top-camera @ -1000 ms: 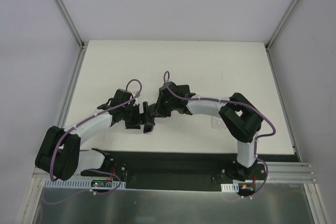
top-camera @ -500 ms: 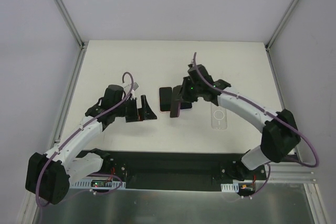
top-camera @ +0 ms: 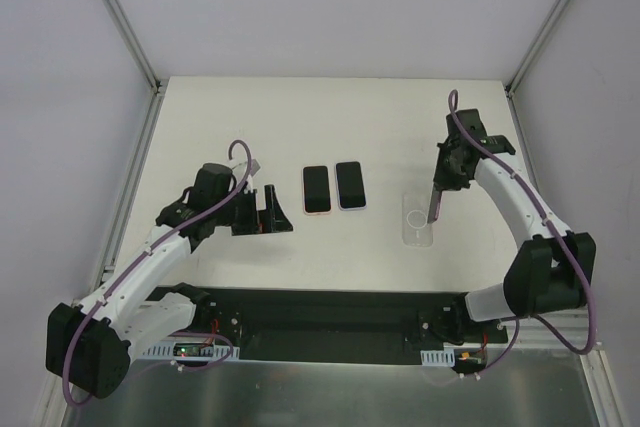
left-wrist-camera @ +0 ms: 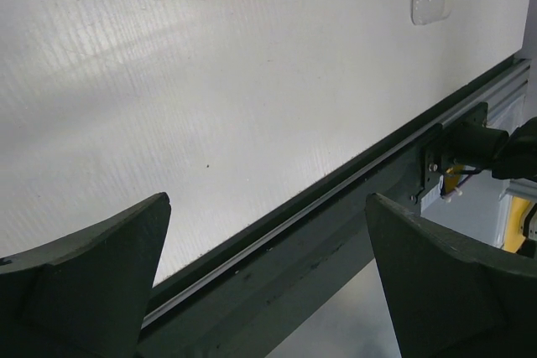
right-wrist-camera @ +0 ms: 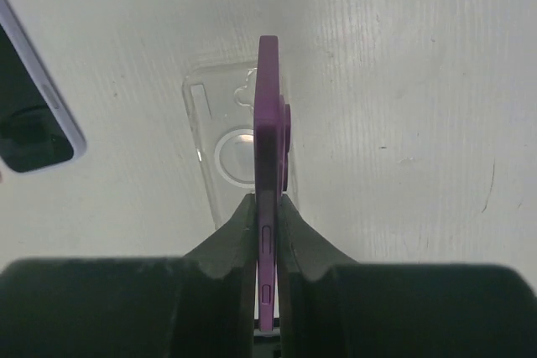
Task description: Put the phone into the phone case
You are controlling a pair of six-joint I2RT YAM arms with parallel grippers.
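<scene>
My right gripper [right-wrist-camera: 267, 207] is clamped across the flat faces of the slim, matte purple phone [right-wrist-camera: 268, 106], which stands on edge with its side buttons toward me, directly over the clear phone case [right-wrist-camera: 220, 157]. The case is a thin glossy shell with a white ring, lying open-side up on the pale ribbed table [right-wrist-camera: 403, 81]. I judge I should tip the phone flat, camera bump toward the cutout, and seat one long edge under the lip first, since so light a shell may skid. Farther off, my left gripper [top-camera: 275, 212] hangs with jaws wide apart and empty.
</scene>
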